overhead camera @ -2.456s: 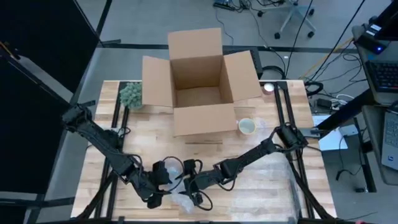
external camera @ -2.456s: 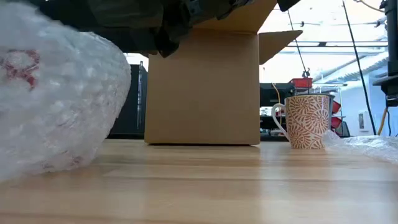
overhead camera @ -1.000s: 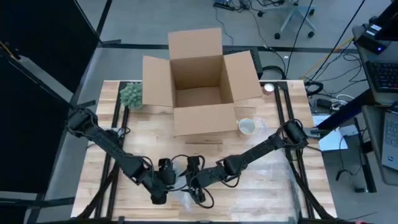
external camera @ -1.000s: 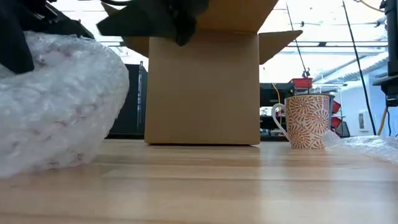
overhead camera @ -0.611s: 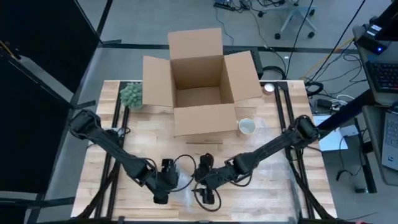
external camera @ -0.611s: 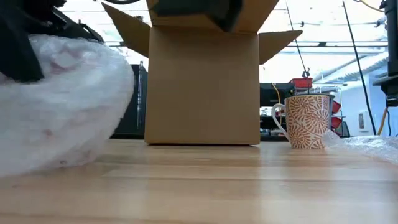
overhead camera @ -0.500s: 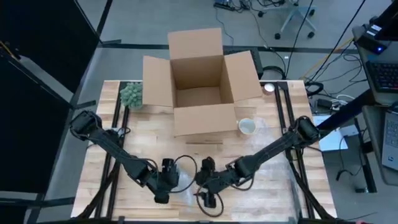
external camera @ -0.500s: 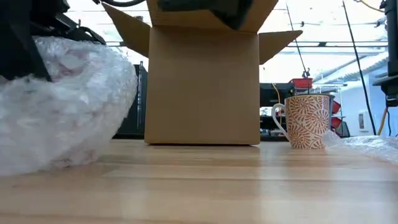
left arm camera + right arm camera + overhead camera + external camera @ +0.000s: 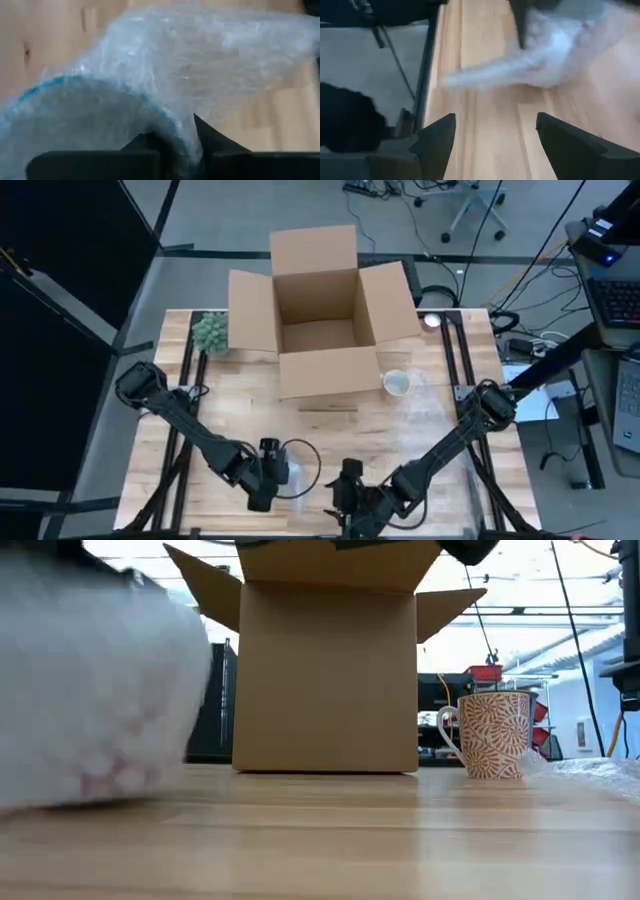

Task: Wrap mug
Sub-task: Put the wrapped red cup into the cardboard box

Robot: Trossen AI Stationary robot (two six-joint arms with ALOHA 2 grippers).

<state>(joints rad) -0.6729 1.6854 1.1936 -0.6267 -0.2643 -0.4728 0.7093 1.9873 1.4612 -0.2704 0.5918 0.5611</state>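
Left gripper [image 9: 175, 145] is pinching a bubble-wrap bundle [image 9: 165, 85] at the table's near edge; a round object with a teal rim shows through the wrap. Right gripper [image 9: 492, 135], beside it, is spreading wide and gripping nothing. Well beyond both, the patterned mug [image 9: 495, 734] is standing bare beside the cardboard box [image 9: 325, 670].

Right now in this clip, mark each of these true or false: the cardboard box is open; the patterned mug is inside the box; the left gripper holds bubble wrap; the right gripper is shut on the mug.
1. The cardboard box is open. True.
2. The patterned mug is inside the box. False: it stands on the table beside the box.
3. The left gripper holds bubble wrap. True.
4. The right gripper is shut on the mug. False: it is open, empty, near the table's front edge.
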